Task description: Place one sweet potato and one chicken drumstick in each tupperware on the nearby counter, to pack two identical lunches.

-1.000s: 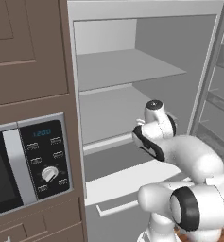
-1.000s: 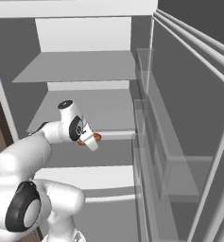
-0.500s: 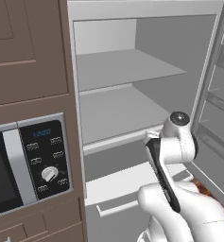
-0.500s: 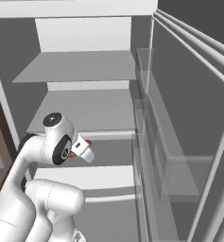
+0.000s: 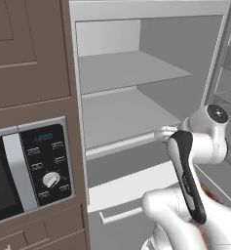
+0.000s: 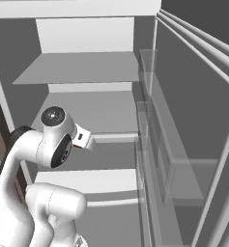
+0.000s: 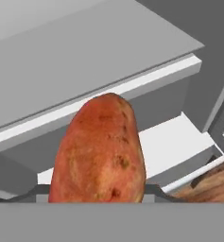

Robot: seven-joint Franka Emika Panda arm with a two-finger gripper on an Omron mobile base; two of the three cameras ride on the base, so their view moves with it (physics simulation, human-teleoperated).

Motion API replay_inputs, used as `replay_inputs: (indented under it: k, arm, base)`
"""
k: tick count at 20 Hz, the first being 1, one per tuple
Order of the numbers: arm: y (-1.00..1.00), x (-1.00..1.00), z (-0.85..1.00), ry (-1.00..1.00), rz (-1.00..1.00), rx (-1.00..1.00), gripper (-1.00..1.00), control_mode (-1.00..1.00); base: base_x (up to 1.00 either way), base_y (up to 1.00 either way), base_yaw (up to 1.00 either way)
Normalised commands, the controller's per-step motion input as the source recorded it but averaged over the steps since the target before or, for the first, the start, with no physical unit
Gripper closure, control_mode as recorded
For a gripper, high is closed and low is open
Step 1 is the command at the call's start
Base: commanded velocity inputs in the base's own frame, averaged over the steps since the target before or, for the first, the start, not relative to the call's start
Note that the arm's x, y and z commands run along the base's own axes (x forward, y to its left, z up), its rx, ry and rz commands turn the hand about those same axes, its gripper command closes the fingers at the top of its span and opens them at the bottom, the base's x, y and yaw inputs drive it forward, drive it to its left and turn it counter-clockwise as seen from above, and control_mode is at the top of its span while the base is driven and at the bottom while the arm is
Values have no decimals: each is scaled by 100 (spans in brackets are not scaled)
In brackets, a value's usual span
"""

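A reddish-brown sweet potato [image 7: 99, 151] stands large in the middle of the hand view, upright between the two dark fingertips [image 7: 42, 191] that show low at its sides. My gripper [image 7: 99, 191] is shut on it. Behind it lie a grey fridge shelf [image 7: 85, 61] and a white drawer front. In the base views my white arm [image 5: 204, 136] is folded in front of the open fridge, with the wrist [image 6: 55, 137] level with the lower shelf. The tupperwares, the chicken drumstick and the counter are out of view.
The open fridge has two grey shelves [image 5: 131, 73] [image 5: 126, 114] and a white drawer [image 5: 131, 188] below them. Its door with clear bins [image 6: 183, 159] stands open at the right. A microwave [image 5: 44, 161] sits in brown cabinetry at the left. Wooden floor [image 7: 208, 186] lies below.
The arm has changed its pose at the front of the fridge, and the wrist has turned. The sweet potato has stayed in the gripper.
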Motion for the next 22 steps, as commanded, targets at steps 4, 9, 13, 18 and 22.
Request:
replay_inputs:
  k: [4, 9, 13, 18, 22]
  arm:
    - [49, -16, 57, -3, 23, 0, 100, -100]
    - [25, -50, 31, -16, 21, -4, 100, -100]
    - [14, -70, 42, -23, 10, -9, 100, -100]
    - [17, -34, 21, -1, 3, -6, 100, 100]
    - [0, 0, 0, 0, 0, 0, 100, 100]
  base:
    - [0, 0, 0]
    - [0, 0, 0]
    - [0, 0, 0]
    - [-23, 13, 1]
    - [-84, 15, 1]
